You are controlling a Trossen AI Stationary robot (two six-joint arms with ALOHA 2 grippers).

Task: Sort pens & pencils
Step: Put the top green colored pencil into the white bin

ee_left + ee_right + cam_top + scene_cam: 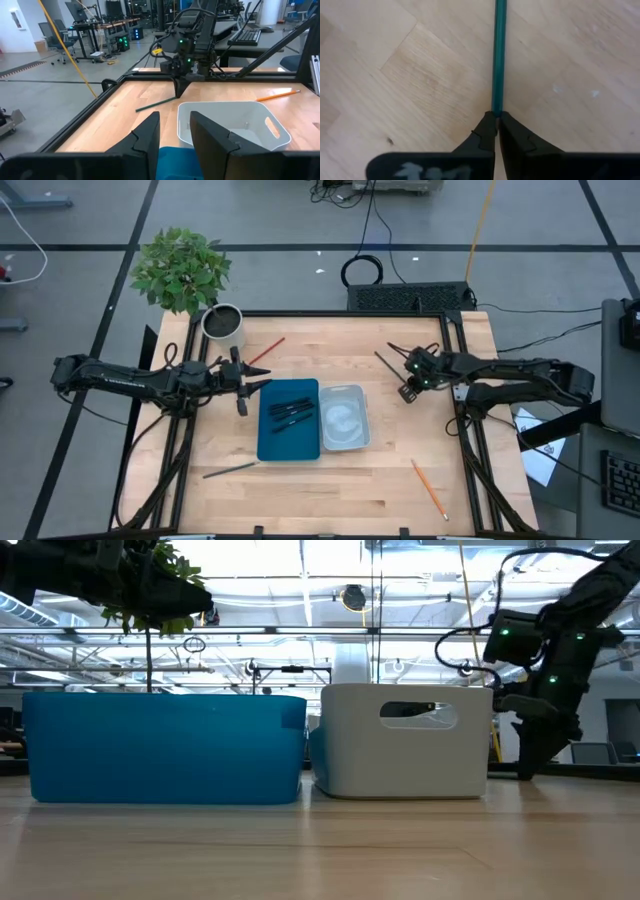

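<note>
The right tool (496, 118) is pressing down on the wooden surface (380, 480), its fingers pinched together on the end of a dark green pencil (498, 55) lying flat near the far right corner. The left tool (172, 131) is hovering partly open and empty over the blue tray (288, 420), where several black pens (290, 410) are lying. Just beside it the white tray (344, 418) is sitting. An orange pencil (429, 488) is lying near the front right.

Overhead, table-level and left wrist cameras share the white bin (344, 418).
</note>
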